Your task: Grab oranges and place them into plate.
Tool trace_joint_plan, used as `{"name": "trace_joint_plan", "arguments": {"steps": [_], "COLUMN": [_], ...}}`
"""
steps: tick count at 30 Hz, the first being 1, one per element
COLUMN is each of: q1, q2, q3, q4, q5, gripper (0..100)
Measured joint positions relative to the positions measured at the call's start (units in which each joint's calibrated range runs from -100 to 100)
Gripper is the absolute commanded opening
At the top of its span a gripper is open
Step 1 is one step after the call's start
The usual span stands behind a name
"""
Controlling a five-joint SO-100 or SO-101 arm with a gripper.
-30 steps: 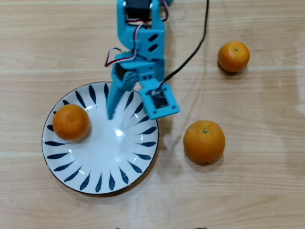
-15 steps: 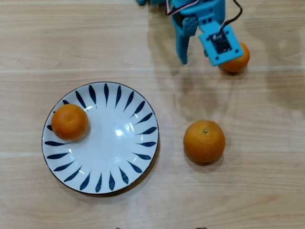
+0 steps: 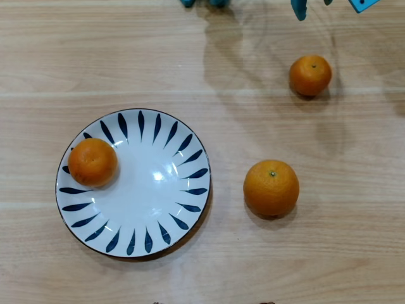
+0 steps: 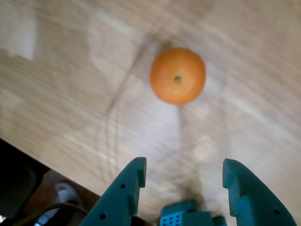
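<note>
From above, almost all of the arm is cut off: only a few teal scraps poke in along the top edge, and the gripper [image 3: 326, 5] shows as little more than a finger tip and a corner of blue plastic at about one o'clock of the picture. Its jaws cannot be read from there. The wrist view is soft and a little smeared, yet it settles the matter: the two teal fingers [image 4: 127, 193] rise from the bottom edge with a wide gap between them, spread apart and holding nothing.

One small orange [image 4: 178, 75] sits on the bare wooden table [image 4: 70, 94] ahead of that gap, at roughly twelve o'clock from the fingertips, well clear of both and touching neither. In the overhead view this looks to be the small orange at upper right [image 3: 311, 75], just below the teal scraps.

The larger orange [image 3: 271, 188] lies on the table at three o'clock of the plate [image 3: 158, 234], near its rim but apart from it. A third orange [image 3: 93, 162] rests inside the plate, against the blue-stroked rim at about nine o'clock.

At the wrist view's lower left, beyond the table edge, there is something dark and blurred that I cannot identify.
</note>
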Motion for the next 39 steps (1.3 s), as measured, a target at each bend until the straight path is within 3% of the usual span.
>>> {"name": "trace_joint_plan", "arguments": {"steps": [10, 27, 39], "q1": [-1.0, -3.6, -6.5], "q2": [0.1, 8.1, 9.0], "q3": [11.5, 13.5, 36.5], "q4": [-10.2, -18.9, -44.4], "q5": [-1.8, -1.8, -4.2], "gripper": [49, 50, 50]}}
